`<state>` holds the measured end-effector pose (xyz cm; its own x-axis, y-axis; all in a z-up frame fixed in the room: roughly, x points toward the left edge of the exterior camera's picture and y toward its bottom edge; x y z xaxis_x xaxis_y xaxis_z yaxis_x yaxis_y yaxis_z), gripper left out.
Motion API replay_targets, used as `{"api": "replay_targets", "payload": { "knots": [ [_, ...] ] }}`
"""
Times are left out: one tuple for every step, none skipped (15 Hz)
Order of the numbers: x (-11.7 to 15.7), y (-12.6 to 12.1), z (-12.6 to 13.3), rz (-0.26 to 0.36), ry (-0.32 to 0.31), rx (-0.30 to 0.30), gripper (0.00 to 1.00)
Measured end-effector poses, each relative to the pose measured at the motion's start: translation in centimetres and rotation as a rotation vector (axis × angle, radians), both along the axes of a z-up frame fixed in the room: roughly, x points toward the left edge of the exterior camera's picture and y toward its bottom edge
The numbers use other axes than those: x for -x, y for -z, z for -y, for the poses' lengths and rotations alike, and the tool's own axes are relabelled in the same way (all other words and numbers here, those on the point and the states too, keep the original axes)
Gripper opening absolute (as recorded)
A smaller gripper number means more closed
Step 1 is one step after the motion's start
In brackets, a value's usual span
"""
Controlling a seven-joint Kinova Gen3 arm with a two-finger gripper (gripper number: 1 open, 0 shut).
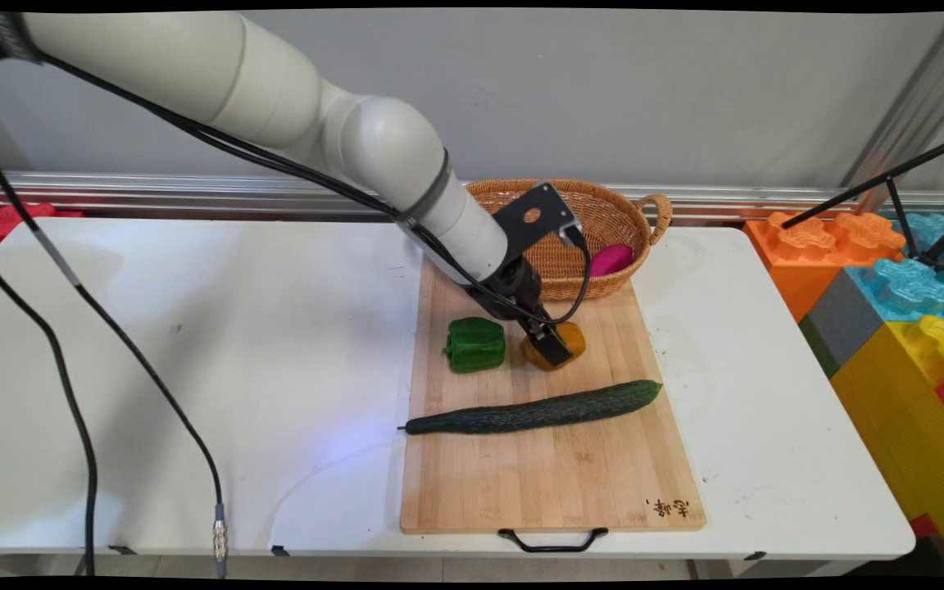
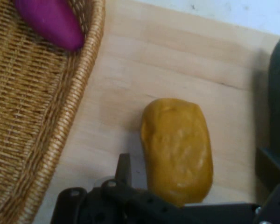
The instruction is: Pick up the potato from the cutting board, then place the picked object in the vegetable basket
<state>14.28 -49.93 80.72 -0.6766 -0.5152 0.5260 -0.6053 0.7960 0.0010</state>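
Your gripper (image 2: 191, 186) is wide open, straddling the yellow pepper (image 2: 177, 149) and holding nothing. In the hand view the pepper's long axis runs 12 to 6, one finger at its 9, the other at 3. Basket (image 2: 32, 116) sits at 10.

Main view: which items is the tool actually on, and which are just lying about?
At the tool:
- tool, open, straddling the yellow vegetable
- cutting board under it

Lying about:
- green pepper
- cucumber
- wicker basket holding a purple item
- toy blocks beside the table
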Motion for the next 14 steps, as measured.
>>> {"api": "replay_targets", "payload": {
  "knots": [
    [0.2,0.6,0.2,0.001,-0.005,-0.002,1.00],
    [0.3,1.1,0.3,0.001,-0.011,-0.003,1.00],
    [0.5,1.6,0.5,0.001,-0.016,-0.004,1.00],
    [0.6,1.9,0.5,0.001,-0.019,-0.004,1.00],
    [0.7,2.3,0.7,0.001,-0.022,-0.004,1.00],
    [0.9,2.9,0.8,0.001,-0.027,-0.004,1.00],
    [1.0,3.2,0.9,0.002,-0.029,-0.002,1.00],
    [1.1,3.5,1.0,0.003,-0.029,0.000,0.00],
    [1.2,3.6,1.1,0.003,-0.029,0.002,0.00],
    [1.3,3.7,1.1,0.002,-0.029,0.003,0.00],
    [1.4,3.7,1.1,0.000,-0.028,0.005,0.00],
    [1.5,3.6,1.1,-0.002,-0.028,0.005,0.00],
    [1.7,3.4,1.2,-0.007,-0.029,0.006,0.00],
    [1.9,2.9,1.1,-0.015,-0.028,0.007,0.00]
  ]
}}
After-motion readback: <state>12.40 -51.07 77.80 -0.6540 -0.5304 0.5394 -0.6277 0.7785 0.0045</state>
